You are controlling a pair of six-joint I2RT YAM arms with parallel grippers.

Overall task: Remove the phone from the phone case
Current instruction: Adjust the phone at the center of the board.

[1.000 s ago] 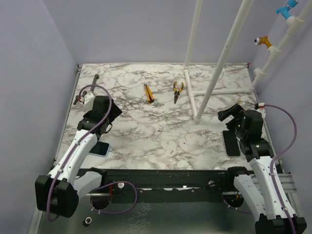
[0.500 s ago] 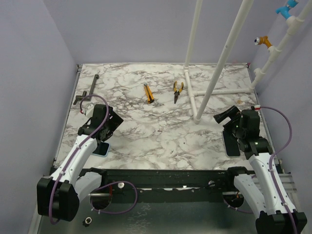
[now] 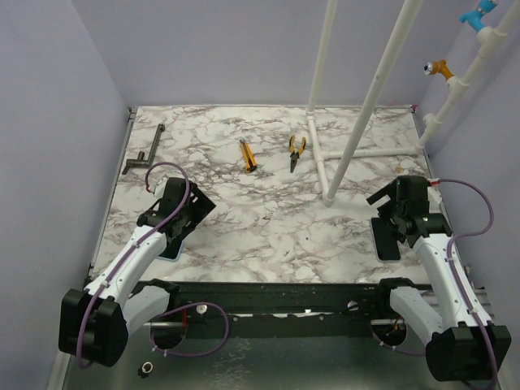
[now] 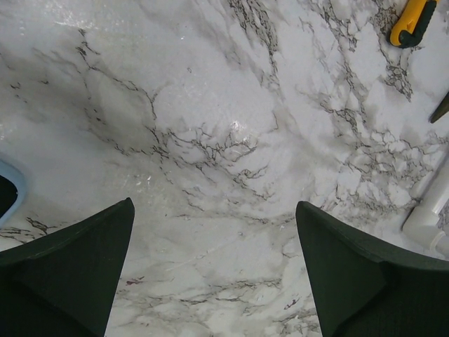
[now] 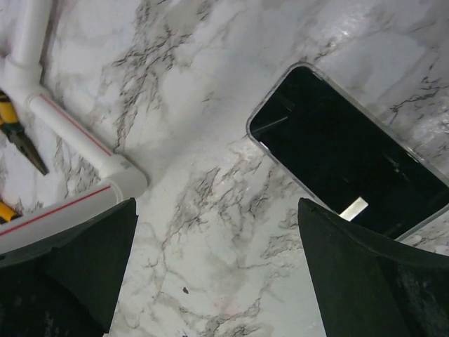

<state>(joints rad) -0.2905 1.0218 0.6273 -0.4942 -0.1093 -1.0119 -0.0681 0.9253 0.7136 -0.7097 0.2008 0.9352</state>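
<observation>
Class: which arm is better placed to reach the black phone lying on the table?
Right, likely: the black phone lies just ahead of its open fingers, far from the left arm.

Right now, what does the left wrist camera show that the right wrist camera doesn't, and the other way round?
Only the left wrist view: a light blue case corner at the left edge, dark inside.
Only the right wrist view: the black phone, lying flat and apart from the pipe.
Both: the marble table, the white pipe, yellow tool handles at the frame edges, and each camera's own gripper open over bare table, holding nothing: left gripper, right gripper.
</observation>
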